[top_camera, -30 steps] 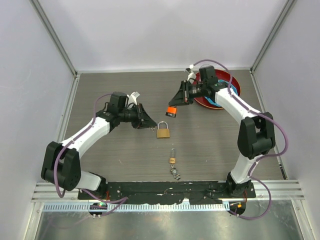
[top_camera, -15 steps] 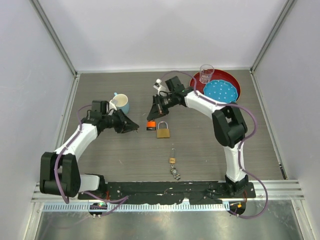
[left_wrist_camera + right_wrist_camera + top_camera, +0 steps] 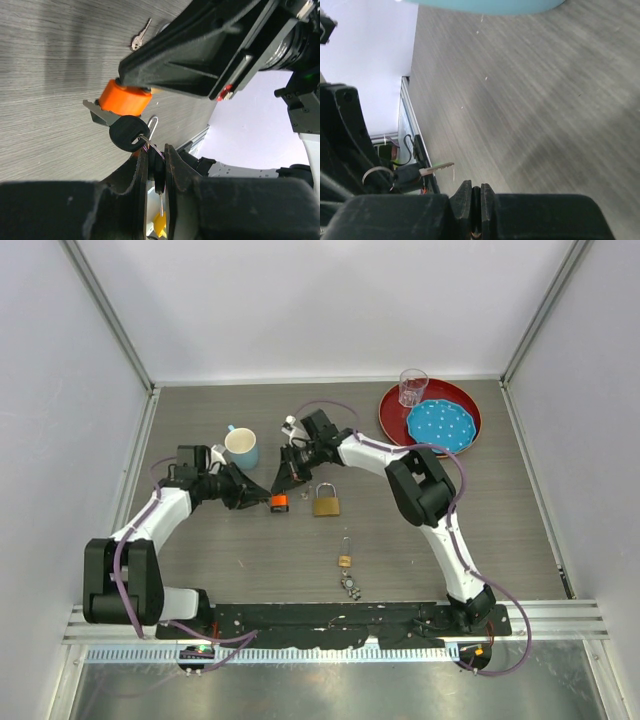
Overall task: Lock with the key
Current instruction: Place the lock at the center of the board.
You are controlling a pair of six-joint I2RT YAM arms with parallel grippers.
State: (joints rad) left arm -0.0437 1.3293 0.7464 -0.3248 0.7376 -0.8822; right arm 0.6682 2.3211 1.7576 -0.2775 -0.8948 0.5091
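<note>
The key (image 3: 280,502), a small bunch with a black head (image 3: 129,133), hangs just above the table, left of the big brass padlock (image 3: 326,503). My left gripper (image 3: 265,497) comes at it from the left. In the left wrist view that gripper (image 3: 156,156) is shut on a black-headed key of the bunch, ring wire showing at the tips. My right gripper (image 3: 283,488) reaches in from the upper right and is shut on the orange padlock. Its tips (image 3: 476,192) show a sliver of orange between them.
A blue mug (image 3: 241,447) stands just behind both grippers. A tiny brass padlock (image 3: 344,560) with a silver keychain (image 3: 351,586) lies nearer the front. A red tray (image 3: 392,420) at the back right holds a blue plate (image 3: 441,424) and a glass (image 3: 412,387). A loose silver key (image 3: 140,36) lies on the table.
My right arm swung left from the red tray, carrying the orange padlock to the left gripper. My left arm drew back to the left, uncovering the mug.
</note>
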